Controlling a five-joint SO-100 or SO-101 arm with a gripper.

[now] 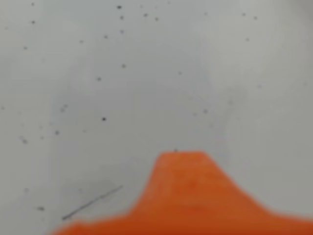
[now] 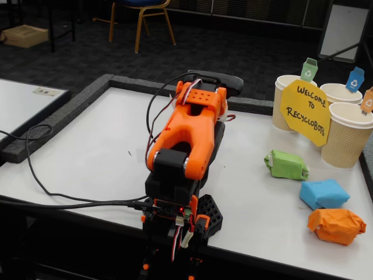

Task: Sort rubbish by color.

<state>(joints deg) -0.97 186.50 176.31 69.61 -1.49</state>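
Note:
Three crumpled lumps lie at the right of the white table in the fixed view: green, blue and orange, in a row running towards the front edge. The orange arm is folded low over its base at the table's front. Its gripper points to the far side, well left of the lumps, and holds nothing that I can see. The wrist view shows only bare white table and one blurred orange finger. The jaws' stand does not show.
Three ribbed tan paper cups with coloured tags stand at the back right, behind a yellow sign. Black cables trail off the table's left front. A dark raised border runs along the left and far edges.

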